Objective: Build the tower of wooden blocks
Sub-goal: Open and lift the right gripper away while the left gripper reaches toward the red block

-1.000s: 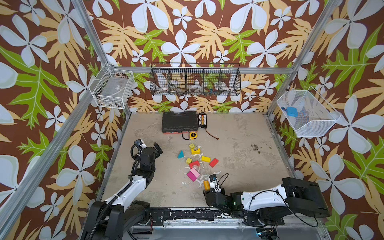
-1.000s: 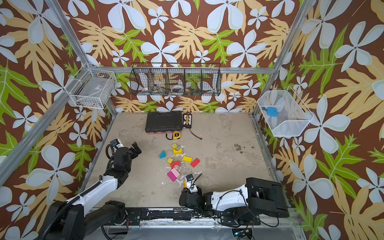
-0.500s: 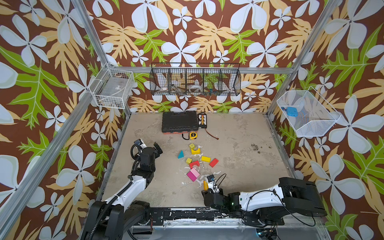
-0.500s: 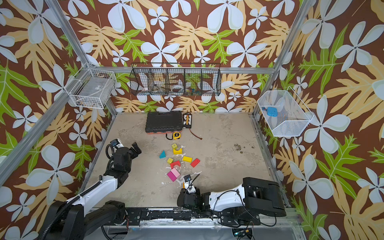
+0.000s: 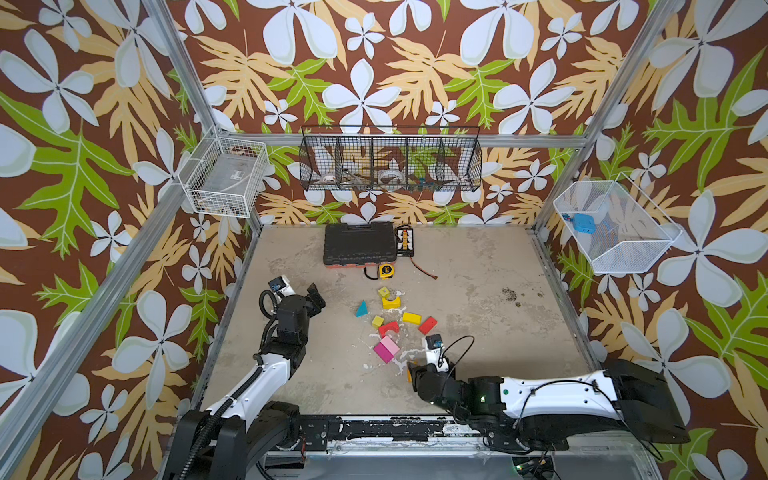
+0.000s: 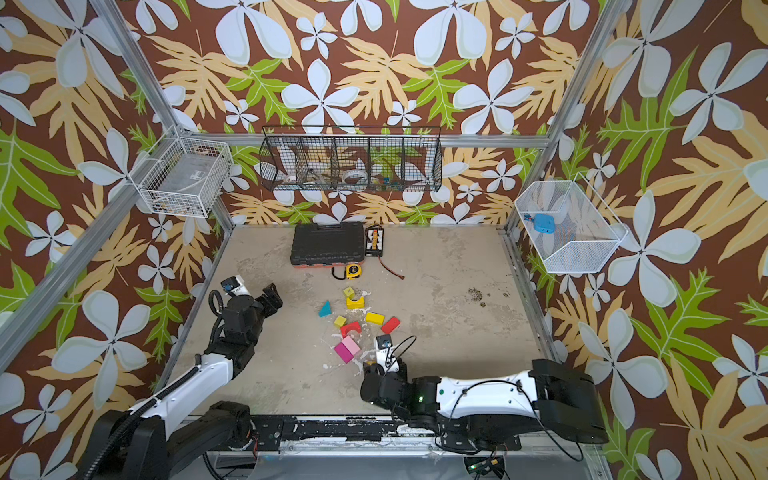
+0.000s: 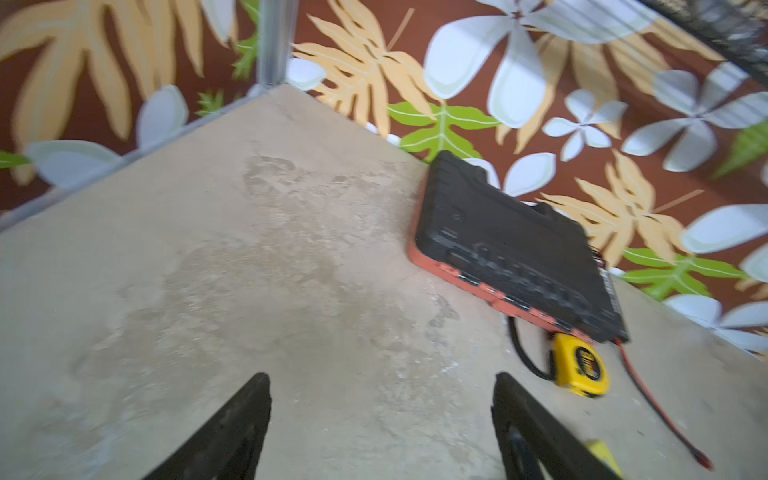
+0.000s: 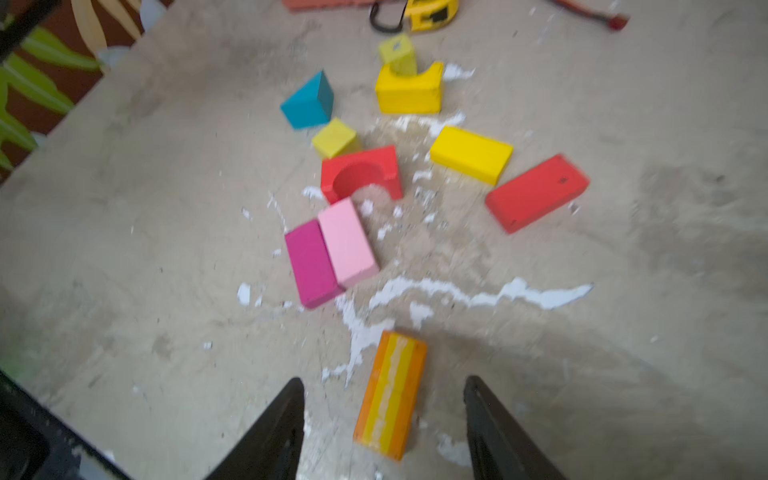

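Right tool [image 8: 383, 379] released, its jaws raised clear of the long orange wooden block [image 8: 390, 395] lying on the bench [image 8: 166, 208].
We see the left tool [image 7: 381, 376] spread wide and empty; the other painted wood blocks [image 8: 469, 154] lie scattered mid-bench.

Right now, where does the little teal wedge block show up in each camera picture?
In a top view: the teal wedge lies just left of the small yellow cube, slightly farther back.
In a top view: the same spot, left of that cube.
Left wrist: not in it.
Right wrist: the wedge sits beside the cube.
Shared landmark: the yellow tape measure, in all four.
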### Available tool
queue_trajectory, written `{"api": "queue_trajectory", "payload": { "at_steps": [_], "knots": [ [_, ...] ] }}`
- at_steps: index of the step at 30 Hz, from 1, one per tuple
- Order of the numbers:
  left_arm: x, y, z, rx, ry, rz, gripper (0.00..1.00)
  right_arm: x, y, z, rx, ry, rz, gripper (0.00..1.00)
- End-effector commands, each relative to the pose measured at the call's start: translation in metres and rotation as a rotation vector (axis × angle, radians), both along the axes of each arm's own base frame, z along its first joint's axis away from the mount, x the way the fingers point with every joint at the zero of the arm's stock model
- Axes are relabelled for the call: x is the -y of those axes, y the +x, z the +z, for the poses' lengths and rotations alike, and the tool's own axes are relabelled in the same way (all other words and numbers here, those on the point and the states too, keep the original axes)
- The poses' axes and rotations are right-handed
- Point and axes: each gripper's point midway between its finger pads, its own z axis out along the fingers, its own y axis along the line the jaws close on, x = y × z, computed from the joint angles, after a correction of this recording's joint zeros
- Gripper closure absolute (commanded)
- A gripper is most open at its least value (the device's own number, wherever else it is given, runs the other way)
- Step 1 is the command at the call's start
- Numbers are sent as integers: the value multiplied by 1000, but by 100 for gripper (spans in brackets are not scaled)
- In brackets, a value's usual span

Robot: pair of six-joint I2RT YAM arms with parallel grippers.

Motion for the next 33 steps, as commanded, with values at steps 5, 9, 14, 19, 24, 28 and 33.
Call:
{"api": "queue_trajectory", "payload": {
  "at_steps": [5, 9, 14, 19, 24, 28, 33],
  "knots": [
    [69, -16, 36, 98, -96, -394, 12, 73, 73, 65, 201, -7, -257, 49],
    [115, -33, 40, 94, -67, -544, 15, 117, 99, 92, 279, 49, -416, 53],
    [183, -55, 39, 43, -15, -696, 21, 185, 142, 104, 297, 90, -562, 56],
    [248, -83, 28, -19, 8, -833, 22, 265, 156, 68, 208, 15, -769, 55],
    [292, -91, -6, -134, 117, -883, 26, 292, 151, 15, 138, -10, -829, 55],
    [321, -90, -30, -219, 183, -926, 31, 283, 156, 12, 143, 20, -776, 55],
    [340, -88, -56, -306, 221, -940, 33, 281, 156, 11, 152, 33, -767, 48]
  ]
}}
